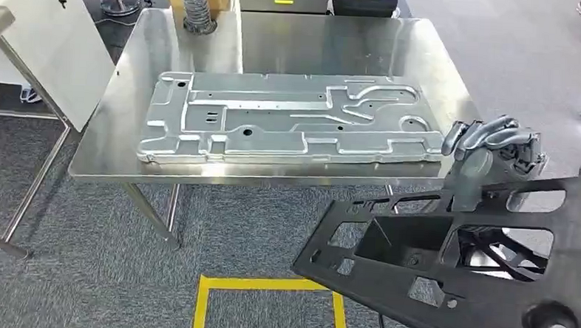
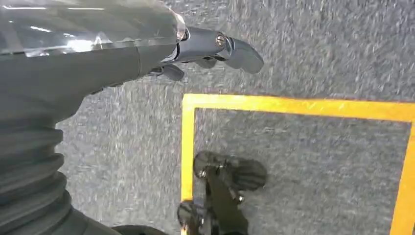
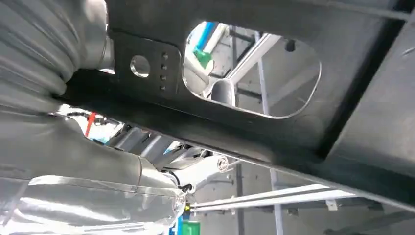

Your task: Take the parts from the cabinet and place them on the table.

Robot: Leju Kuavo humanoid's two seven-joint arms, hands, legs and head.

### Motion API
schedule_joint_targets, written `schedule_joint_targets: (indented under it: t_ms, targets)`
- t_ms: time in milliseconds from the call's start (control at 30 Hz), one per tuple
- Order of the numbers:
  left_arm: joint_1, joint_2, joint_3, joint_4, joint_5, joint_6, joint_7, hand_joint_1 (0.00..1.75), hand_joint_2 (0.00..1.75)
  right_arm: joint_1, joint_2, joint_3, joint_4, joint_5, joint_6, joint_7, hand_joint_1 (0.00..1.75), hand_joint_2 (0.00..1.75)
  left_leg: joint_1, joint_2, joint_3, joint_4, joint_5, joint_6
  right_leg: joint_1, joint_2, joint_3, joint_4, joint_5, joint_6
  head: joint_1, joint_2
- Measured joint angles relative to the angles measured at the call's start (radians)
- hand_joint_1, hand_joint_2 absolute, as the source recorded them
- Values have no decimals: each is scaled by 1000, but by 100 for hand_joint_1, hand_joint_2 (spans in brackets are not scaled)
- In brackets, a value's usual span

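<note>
From the head view, the right hand (image 1: 495,147) gripped a black perforated panel (image 1: 460,267) near the steel desk (image 1: 278,41), beside the silver stamped plate (image 1: 289,119) lying there. The carry looked underway; setting it down needs bare desk surface.

In the left wrist view, the left hand (image 2: 195,51) hung empty, fingers loosely curled, over carpet with yellow tape (image 2: 293,105).

The right wrist view showed the panel's underside.

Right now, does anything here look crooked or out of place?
The black part hangs tilted in the right hand, off the table. The silver panel lies flat but slightly askew to the table's edges. Nothing looks damaged.
</note>
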Motion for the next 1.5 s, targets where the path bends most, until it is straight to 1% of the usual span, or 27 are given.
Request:
schedule_joint_targets:
  t_ms: [67, 133, 167, 200, 267, 333, 367, 400, 467, 533, 600, 667, 700, 733, 767, 833, 900, 1000, 1033, 1067, 1133, 1200, 1233, 1333, 1400, 1433, 1500]
  targets:
    - [2, 0, 0, 0, 0, 0, 0, 0, 175, 1, 0, 0, 0, 0, 0, 0, 175, 175, -2, 8, 25, 0, -19, 0, 0, -2, -19, -26, 39, -2, 0, 0]
    - [2, 0, 0, 0, 0, 0, 0, 0, 175, 1, 0, -4, 0, 0, 2, -3, 175, 175, -7, 16, 58, -1, -41, -1, 6, -13, 34, -190, 149, -21, 1, 0]
    - [4, -2, 0, 0, 0, 1, 0, 0, 175, 1, 0, -6, 0, 0, 3, -4, 175, 175, -7, 21, 63, -5, -52, -3, 17, -44, 59, -277, 215, -40, 0, 0]
    - [3, -7, 0, 2, 0, 1, 0, 0, 175, 2, 0, -8, 1, 0, 3, -5, 175, 175, -9, 24, 77, -3, -58, -8, 24, -56, 54, -279, 201, -43, -8, 0]
    - [1, -5, 0, 2, 0, 3, 0, 0, 175, 0, 0, -10, -1, 1, 5, -5, 175, 175, -9, 36, 84, -13, -63, -20, 30, -44, 55, -296, 205, -52, -3, 0]
    - [2, -5, 0, 2, 0, 3, 0, 0, 175, 0, 0, -13, -1, 1, 6, -5, 175, 175, -13, 39, 95, -5, -58, -32, 18, -24, 78, -306, 202, -61, -5, 0]
    - [0, -3, 0, 2, 0, 3, -1, 0, 175, 0, 0, -13, -2, 1, 6, -5, 175, 175, -8, 23, 85, 27, -65, -33, 14, -22, 93, -315, 200, -63, -3, 0]
    - [-3, -3, 0, 2, 0, 3, -1, 0, 175, -3, 0, -13, -2, 1, 8, -5, 175, 175, -8, 10, 56, 82, -73, -34, 13, -18, 101, -318, 196, -70, -8, 0]
    - [-1, -3, 0, 2, 0, 3, -1, 0, 175, -3, 0, -13, -1, 2, 10, -5, 175, 175, -2, 4, -34, 223, -135, -41, 13, -7, 111, -318, 182, -73, -7, 0]
    - [4, -2, 0, 2, 0, 3, -1, 0, 175, -2, 0, -13, 0, 2, 14, -5, 175, 175, 0, 4, -102, 299, -181, -49, 13, 7, 128, -317, 167, -72, -8, 0]
    - [5, 0, 0, 2, 0, 3, -2, 0, 175, -3, 0, -14, 0, 2, 15, -5, 175, 175, 3, 4, -96, 215, -119, -51, 11, 17, 157, -316, 146, -66, -7, 0]
    - [6, 2, 0, 2, 0, 3, -4, 0, 175, -6, 0, -14, 0, 2, 15, -4, 175, 175, 4, 2, -53, 55, 14, -52, 9, 19, 185, -313, 123, -58, -7, 0]
    - [8, 2, 0, 2, 0, 0, -4, 0, 175, -8, 0, -14, 0, 2, 14, -3, 175, 175, 4, -4, -53, 14, 50, -47, 11, 21, 191, -307, 111, -51, -6, 0]
    - [6, 2, 0, 2, -1, -1, -5, 0, 175, -10, 0, -14, 1, 3, 13, -3, 175, 175, -1, -4, -54, 11, 14, -36, 11, 26, 183, -306, 110, -46, -6, 0]
    - [7, 2, 0, 2, -2, -2, -5, 0, 175, -12, 0, -15, 1, 6, 11, 0, 175, 175, -2, -4, -52, 13, 36, -26, 11, 26, 180, -306, 105, -38, -6, 0]
    - [8, 3, 0, 2, -2, -2, -4, 0, 175, -15, 3, -15, 0, 10, 6, 2, 175, 175, -2, -4, -42, 8, 32, -16, 11, 26, 187, -301, 103, -32, -7, 0]
    - [6, 3, 0, 2, -2, -2, -5, 0, 175, -21, 3, -17, -1, 13, 3, 5, 175, 175, 3, -3, -22, -3, 26, -6, 9, 11, 150, -220, 105, -21, 0, 0]
    - [4, 3, 0, 2, -2, -2, -5, 0, 175, -24, 4, -17, 0, 14, 0, 8, 175, 175, 2, -3, -6, -3, 6, 0, 2, 1, 1, -3, 16, -6, 4, 0]
    - [5, 3, 1, 2, -2, -2, -5, 0, 175, -24, 4, -17, 1, 15, 0, 8, 175, 175, 2, -3, 2, -3, -1, 0, 1, 0, -30, 26, 5, -4, 3, 0]
    - [5, 3, 1, 2, -1, -2, -7, 0, 175, -24, 5, -17, 1, 15, 0, 8, 175, 175, 1, -3, 12, -3, -8, 0, 1, -1, -38, 14, 21, -5, 3, 0]
    - [6, 3, 1, 2, 0, -2, -8, 0, 175, -25, 5, -17, 2, 15, 0, 8, 175, 175, 0, -4, 39, -3, -26, -2, 3, -3, 3, -124, 124, -16, 3, 0]
    - [7, -1, 1, 2, 0, -1, -11, 0, 175, -28, 5, -17, 2, 15, 0, 9, 175, 175, -1, -4, 60, -5, -44, -8, 14, -16, 52, -287, 228, -38, 4, 0]
    - [5, -1, 2, 2, 0, 0, -11, 0, 175, -30, 5, -17, 3, 15, 0, 10, 175, 175, -5, -5, 63, -4, -50, -15, 21, -16, 54, -290, 193, -43, 2, 0]
    - [4, -1, 2, 2, 0, 0, -12, 0, 175, -43, 5, -17, 3, 15, 0, 19, 175, 175, -8, 1, 74, 2, -47, -33, 17, -7, 66, -299, 204, -57, 2, 0]
    - [2, 2, 2, 2, -5, -3, -18, 0, 175, -77, 5, -18, 5, 15, -11, 32, 175, 175, -6, -1, 55, 54, -60, -40, 10, -5, 91, -311, 200, -64, 2, 0]
    - [-1, 1, 2, 2, -11, -6, -21, 0, 175, -103, 5, -21, 9, 14, -21, 49, 175, 175, -5, -2, 18, 118, -74, -46, 9, -5, 95, -310, 196, -70, -1, 0]
    - [-1, 1, 2, 2, -21, -8, -24, 0, 175, -164, -5, -34, 32, 13, -42, 89, 175, 175, -2, -2, -80, 264, -146, -52, 11, -1, 101, -310, 187, -74, 1, 0]
